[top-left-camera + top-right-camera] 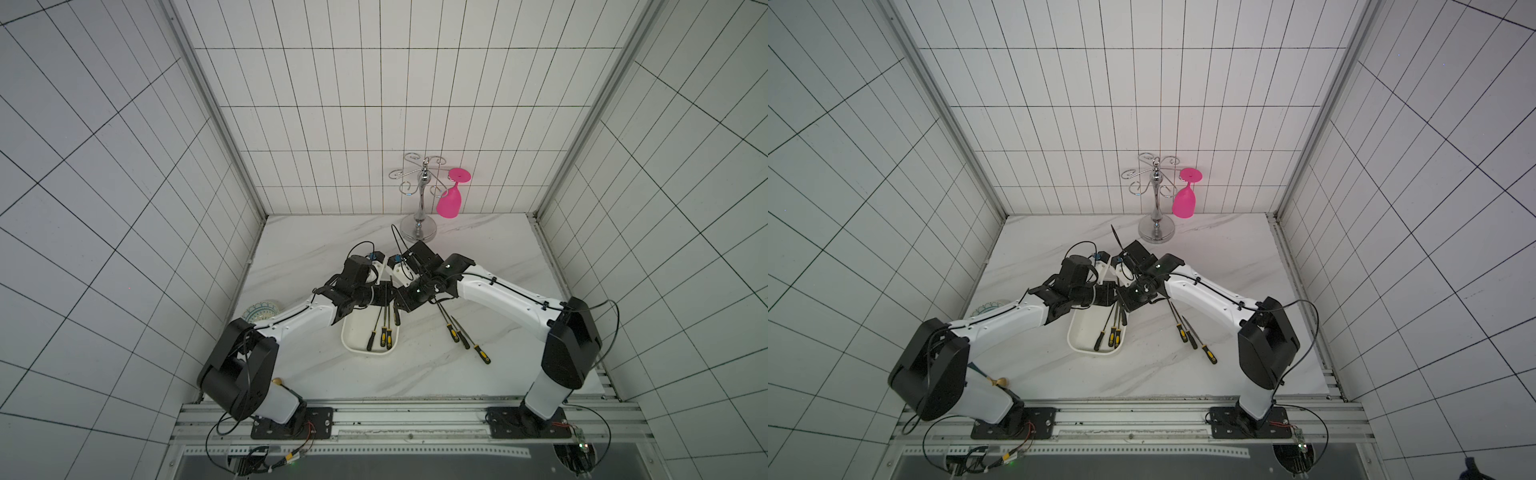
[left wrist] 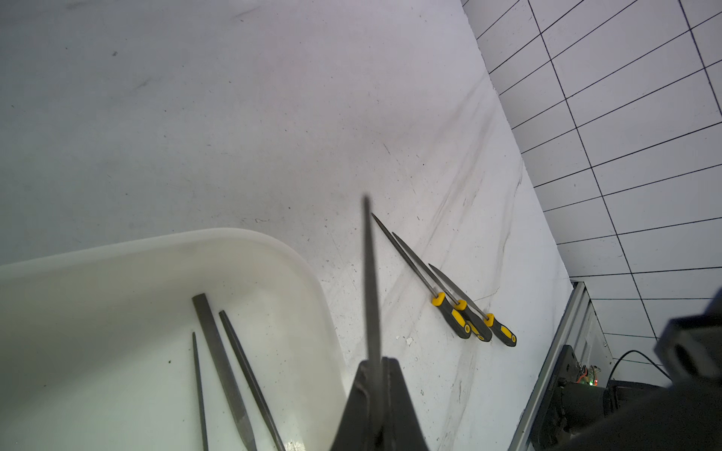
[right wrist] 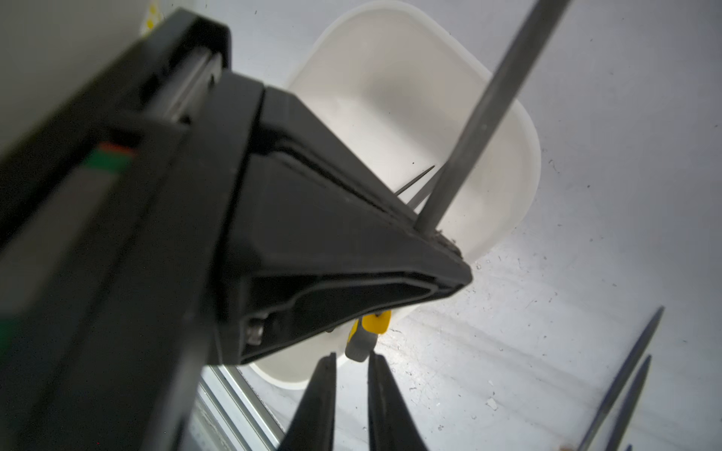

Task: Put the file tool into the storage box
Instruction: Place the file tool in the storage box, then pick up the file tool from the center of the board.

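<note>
White storage box (image 1: 358,332) holds three files (image 1: 383,335), table (image 1: 415,374) three loose files (image 2: 472,322); left claw (image 2: 375,361) clamps a seventh file (image 2: 369,273), right claw (image 3: 351,362) slightly apart.

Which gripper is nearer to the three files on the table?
Right. The right gripper hangs by the storage box, on the three files' side; the left gripper is just beyond it.

Chrome stemware stand (image 1: 419,230) at the far edge of the marble tabletop (image 1: 498,257), a pink wine glass (image 1: 449,203) hanging inverted from one hook. Teal-patterned round dish (image 1: 258,312) at the left edge, partly hidden.
</note>
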Action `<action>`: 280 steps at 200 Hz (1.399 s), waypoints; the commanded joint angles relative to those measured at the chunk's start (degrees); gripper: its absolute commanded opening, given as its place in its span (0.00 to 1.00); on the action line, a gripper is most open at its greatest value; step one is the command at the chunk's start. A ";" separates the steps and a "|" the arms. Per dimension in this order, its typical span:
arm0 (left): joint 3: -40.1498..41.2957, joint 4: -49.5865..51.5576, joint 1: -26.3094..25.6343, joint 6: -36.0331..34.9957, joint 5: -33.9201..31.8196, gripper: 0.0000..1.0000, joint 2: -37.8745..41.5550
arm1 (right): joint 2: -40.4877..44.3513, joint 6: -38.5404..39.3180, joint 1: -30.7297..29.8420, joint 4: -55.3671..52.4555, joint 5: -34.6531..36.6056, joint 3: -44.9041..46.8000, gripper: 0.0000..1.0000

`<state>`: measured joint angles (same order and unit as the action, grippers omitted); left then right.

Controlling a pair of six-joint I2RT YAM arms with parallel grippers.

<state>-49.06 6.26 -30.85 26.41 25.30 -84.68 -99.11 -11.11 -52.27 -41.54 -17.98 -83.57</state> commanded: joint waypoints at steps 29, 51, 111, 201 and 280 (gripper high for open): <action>-2.74 11.33 0.18 -2.82 -7.12 0.00 3.81 | 1.07 -0.37 -0.57 -0.14 2.25 -1.60 0.31; -6.07 22.48 0.02 -5.17 -16.75 0.00 2.86 | 0.61 -0.90 -0.44 -0.12 3.49 -1.20 0.31; -6.84 35.20 -2.49 -8.80 -27.58 0.00 -5.40 | 1.00 -5.65 3.53 -0.20 7.08 1.72 0.32; -8.06 28.55 -2.54 -7.85 -22.08 0.62 -6.96 | 1.95 -9.89 7.80 -5.84 14.74 9.42 0.38; -8.06 23.09 -2.55 -6.56 -17.96 0.62 -7.15 | -0.66 -12.35 8.15 -10.74 22.34 15.23 0.37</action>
<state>-56.36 31.48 -33.28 19.51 5.98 -91.15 -98.83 -22.44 -44.58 -49.08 -0.10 -70.26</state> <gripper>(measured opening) 0.618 0.372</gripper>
